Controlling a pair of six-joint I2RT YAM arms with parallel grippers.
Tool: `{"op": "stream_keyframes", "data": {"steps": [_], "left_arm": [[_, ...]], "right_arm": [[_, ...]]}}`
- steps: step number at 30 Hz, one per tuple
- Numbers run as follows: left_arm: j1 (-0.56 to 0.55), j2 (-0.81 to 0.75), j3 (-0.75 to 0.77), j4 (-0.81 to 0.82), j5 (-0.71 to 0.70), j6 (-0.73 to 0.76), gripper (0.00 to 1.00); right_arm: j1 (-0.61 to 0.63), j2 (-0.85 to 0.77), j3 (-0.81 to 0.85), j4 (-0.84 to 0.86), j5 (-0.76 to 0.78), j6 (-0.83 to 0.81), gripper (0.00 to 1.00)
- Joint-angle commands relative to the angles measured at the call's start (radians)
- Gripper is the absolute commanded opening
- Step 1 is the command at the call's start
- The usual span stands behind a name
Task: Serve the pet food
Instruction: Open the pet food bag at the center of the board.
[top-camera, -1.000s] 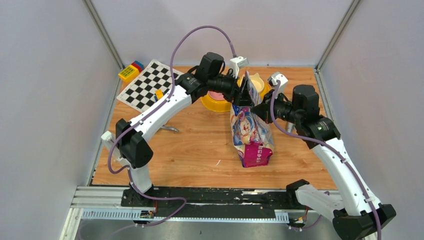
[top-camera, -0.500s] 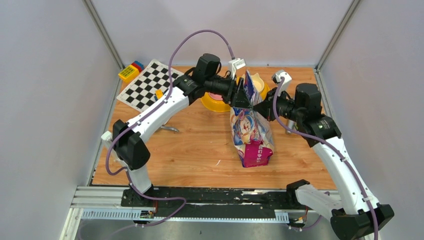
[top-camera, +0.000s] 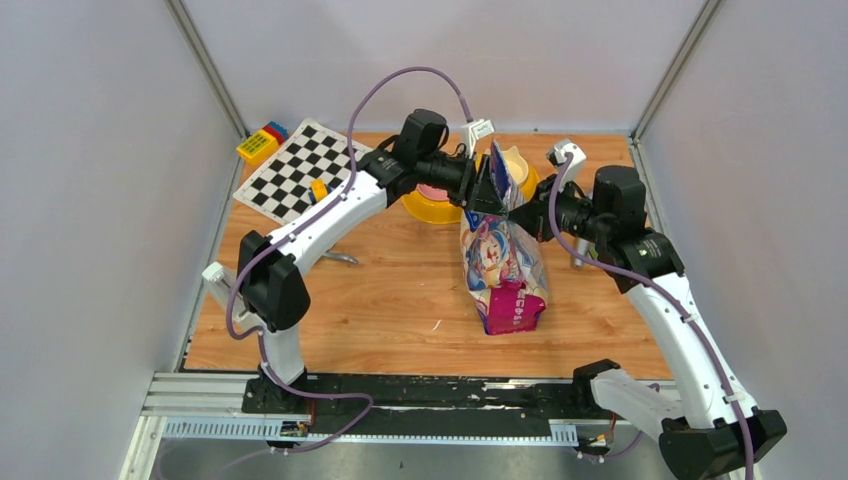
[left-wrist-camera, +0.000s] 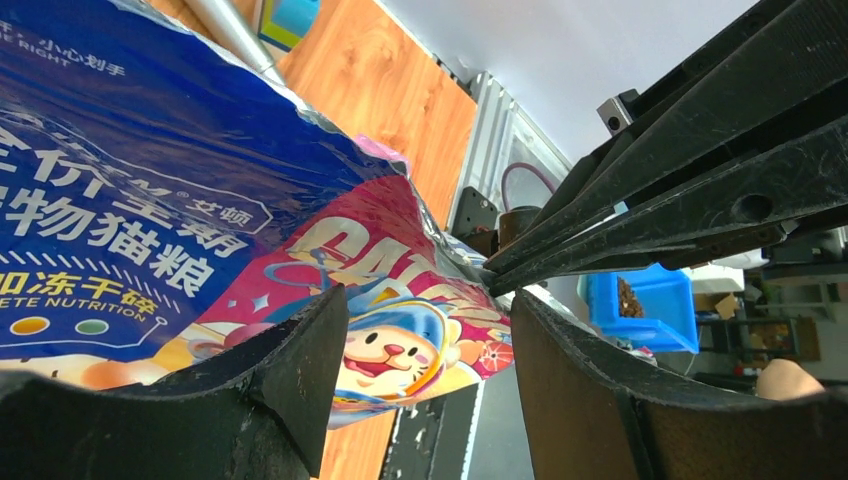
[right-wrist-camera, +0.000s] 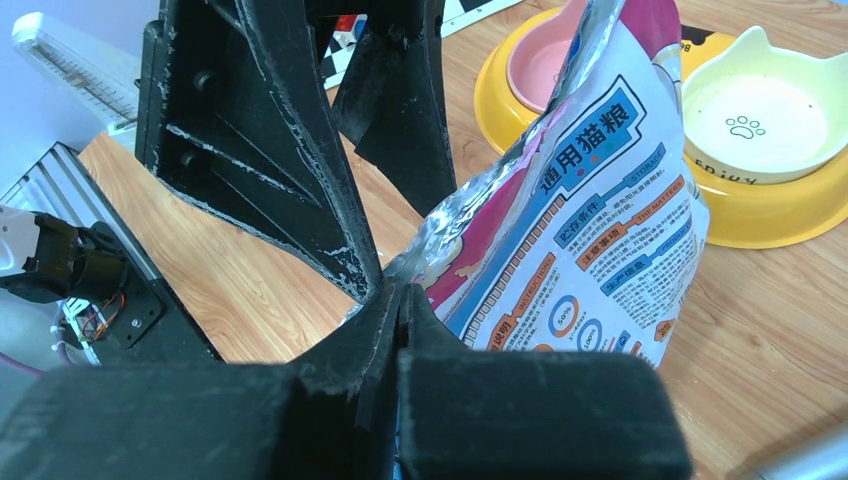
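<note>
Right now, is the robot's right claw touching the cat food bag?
Touching. The right wrist view shows the right gripper shut on the open top edge of the pet food bag, with the foil pinched between its fingers.

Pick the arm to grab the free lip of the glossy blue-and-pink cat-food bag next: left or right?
Left. The left gripper stands open around the top edge of the glossy blue-and-pink cat-food bag, so it likely only needs to close. The right gripper is shut on the opposite lip.

Left end effector (top-camera: 494, 192) and right end effector (top-camera: 516, 209) seemingly meet at the bag (top-camera: 502, 268).
</note>
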Motion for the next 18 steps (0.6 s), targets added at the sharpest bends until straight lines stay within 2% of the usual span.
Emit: {"op": "stream_keyframes", "data": {"steps": [1, 10, 18], "left_arm": [[0.003, 0.014, 0.063, 0.021, 0.013, -0.017, 0.68], [0.003, 0.028, 0.078, 0.017, 0.014, -0.022, 0.59], [0.011, 0.045, 0.102, 0.001, 0.006, -0.025, 0.66]], "right_arm": [[-0.008, -0.001, -0.007, -0.017, -0.017, -0.006, 0.0], [-0.007, -0.002, -0.021, -0.018, -0.035, -0.013, 0.0], [-0.008, -0.011, -0.033, -0.02, -0.045, -0.024, 0.0]]}}
